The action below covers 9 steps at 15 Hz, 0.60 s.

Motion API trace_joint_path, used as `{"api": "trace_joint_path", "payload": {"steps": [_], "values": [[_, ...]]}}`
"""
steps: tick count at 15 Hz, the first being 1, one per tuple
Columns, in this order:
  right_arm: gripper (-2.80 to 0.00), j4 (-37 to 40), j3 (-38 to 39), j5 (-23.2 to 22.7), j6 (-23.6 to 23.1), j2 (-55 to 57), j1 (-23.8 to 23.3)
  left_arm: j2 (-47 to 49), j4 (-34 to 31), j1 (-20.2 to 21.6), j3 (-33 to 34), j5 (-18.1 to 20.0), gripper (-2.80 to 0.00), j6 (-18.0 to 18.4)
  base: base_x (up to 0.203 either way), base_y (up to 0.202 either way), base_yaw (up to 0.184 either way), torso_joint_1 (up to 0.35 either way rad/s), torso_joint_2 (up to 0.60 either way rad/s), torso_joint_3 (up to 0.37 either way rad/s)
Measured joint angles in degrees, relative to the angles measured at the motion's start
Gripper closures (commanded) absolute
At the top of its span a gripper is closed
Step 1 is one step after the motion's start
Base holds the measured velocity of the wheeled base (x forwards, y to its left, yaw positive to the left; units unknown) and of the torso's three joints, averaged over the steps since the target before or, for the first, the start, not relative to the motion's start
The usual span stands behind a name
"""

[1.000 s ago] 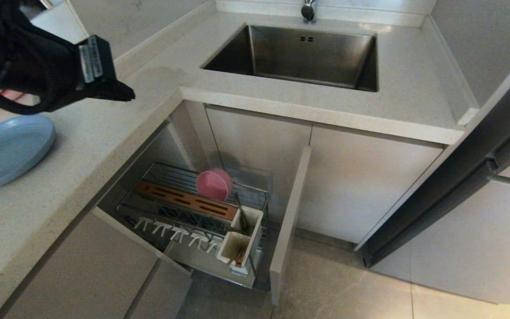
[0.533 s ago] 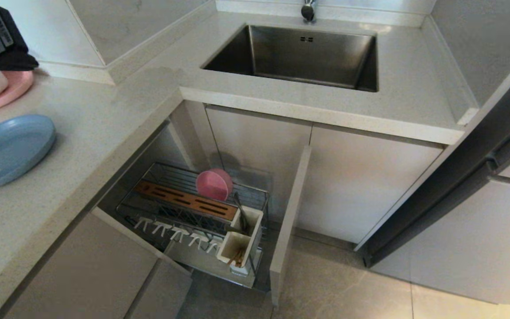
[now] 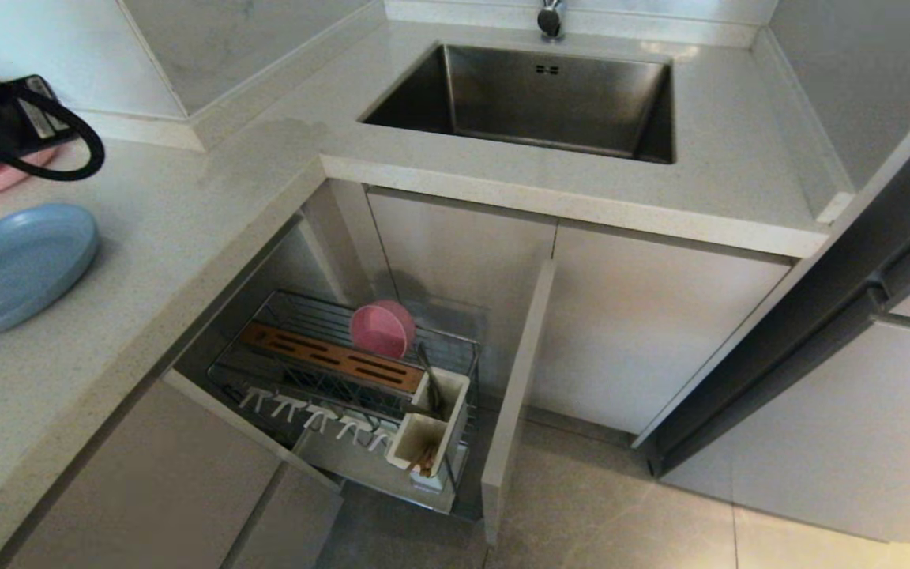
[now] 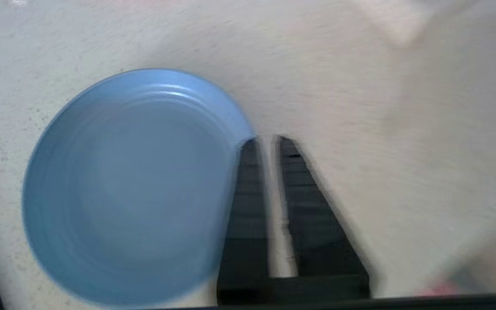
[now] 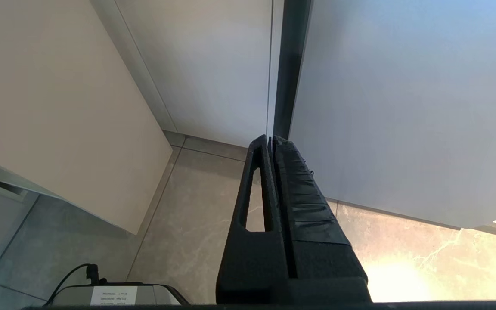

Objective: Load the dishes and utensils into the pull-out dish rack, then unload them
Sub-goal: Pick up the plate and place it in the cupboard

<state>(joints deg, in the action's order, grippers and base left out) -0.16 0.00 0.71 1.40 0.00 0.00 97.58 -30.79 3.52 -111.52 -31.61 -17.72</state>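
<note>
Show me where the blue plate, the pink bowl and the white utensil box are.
blue plate (image 3: 16, 265), head view, on the middle of its inside face.
pink bowl (image 3: 380, 332), head view, on the middle of its round face.
white utensil box (image 3: 455, 411), head view, on its outer side wall.

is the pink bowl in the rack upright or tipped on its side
Tipped on its side. The pink bowl stands on edge in the pull-out dish rack, behind the brown wooden strip, its round face turned toward the camera.
</note>
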Motion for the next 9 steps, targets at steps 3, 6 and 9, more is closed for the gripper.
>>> {"api": "trace_joint_path", "payload": {"steps": [3,6,9], "values": [[0.0,0.0,0.0,0.0,0.0,0.0,0.0,3.83,0.54,0.2,-0.02,-4.03,-2.8,1.04,0.0,0.0,0.0,0.0,0.0,0.0],[0.0,0.0,0.0,0.0,-0.02,0.0,0.0,6.71,0.85,0.45,-0.09,-4.44,-2.8,1.27,0.0,0.0,0.0,0.0,0.0,0.0],[0.0,0.0,0.0,-0.02,0.0,0.0,0.0,8.93,2.96,2.04,-0.11,-4.46,-2.8,2.73,0.0,0.0,0.0,0.0,0.0,0.0]]}}
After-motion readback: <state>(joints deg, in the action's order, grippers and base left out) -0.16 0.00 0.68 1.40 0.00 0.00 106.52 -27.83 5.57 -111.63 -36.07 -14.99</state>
